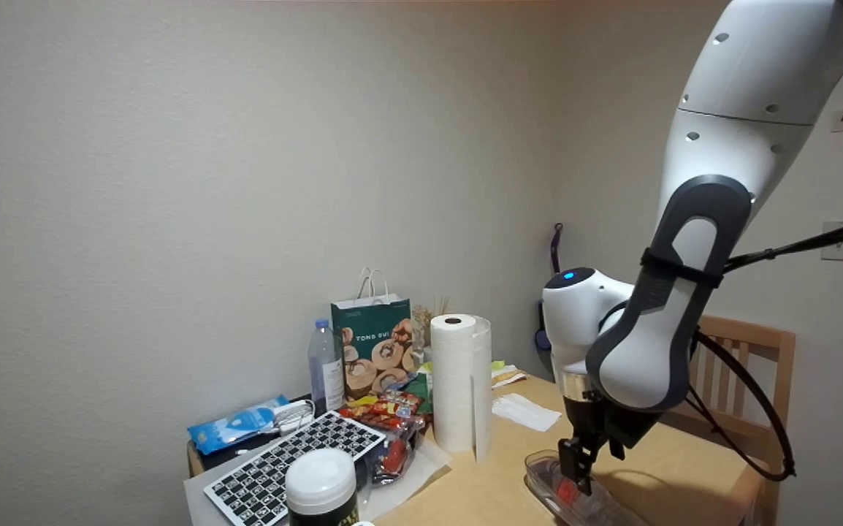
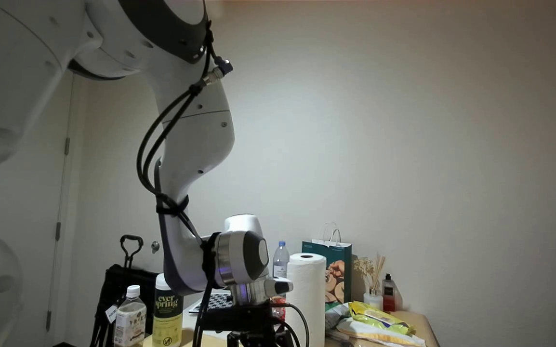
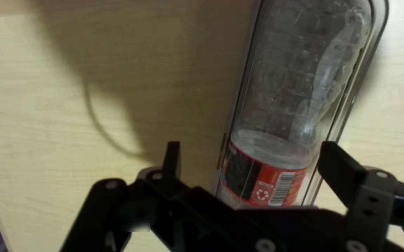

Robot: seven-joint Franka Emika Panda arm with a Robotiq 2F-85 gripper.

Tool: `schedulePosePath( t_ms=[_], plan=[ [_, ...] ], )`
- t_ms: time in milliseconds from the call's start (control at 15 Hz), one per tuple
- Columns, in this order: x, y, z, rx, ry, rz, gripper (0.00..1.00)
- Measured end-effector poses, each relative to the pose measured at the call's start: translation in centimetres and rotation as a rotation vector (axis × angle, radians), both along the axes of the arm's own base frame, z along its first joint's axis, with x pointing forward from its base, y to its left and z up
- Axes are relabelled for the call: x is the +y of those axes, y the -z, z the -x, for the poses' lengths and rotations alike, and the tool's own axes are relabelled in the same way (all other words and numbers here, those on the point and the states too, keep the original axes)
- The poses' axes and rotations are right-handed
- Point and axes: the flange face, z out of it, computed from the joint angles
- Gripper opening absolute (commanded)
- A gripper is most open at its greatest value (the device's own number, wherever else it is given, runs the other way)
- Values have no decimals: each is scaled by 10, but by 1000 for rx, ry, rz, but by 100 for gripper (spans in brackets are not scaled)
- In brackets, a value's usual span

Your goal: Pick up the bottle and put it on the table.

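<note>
End effector [image 3: 250, 155] spread over a red-labelled bottle [image 3: 275, 105]

The end effector's fingers [image 3: 338, 171] stand wide apart, one to either side of the red-labelled bottle where its label sits. The bottle, of clear plastic, lies on its side in a long clear tray [image 3: 379, 21], which rests on the pale wooden bench [image 3: 23, 115]. In the wrist view one fingertip overlaps the tray's rim and the other shows outside it; whether either touches the tray, I cannot tell.

In an exterior view, a paper towel roll [image 1: 454, 387] stands upright near the tray. A blue-capped bottle [image 1: 325, 365] stands just beside a green paper bag [image 1: 374, 343], and a slatted wooden chair [image 1: 787, 365] beside the bench. In an exterior view, a white-capped bottle [image 2: 130, 320] stands near a canister [image 2: 167, 318] lettered "ever spring".
</note>
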Motion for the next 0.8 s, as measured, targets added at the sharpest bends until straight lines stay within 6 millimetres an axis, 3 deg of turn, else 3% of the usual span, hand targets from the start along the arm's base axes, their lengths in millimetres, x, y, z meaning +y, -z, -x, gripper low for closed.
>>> schedulePosePath(
  t_ms=[267, 800],
  plan=[
    [0, -10, -11, -57, 150, 94, 100],
    [7, -4, -9, -35, 192, 90, 100]
  ],
)
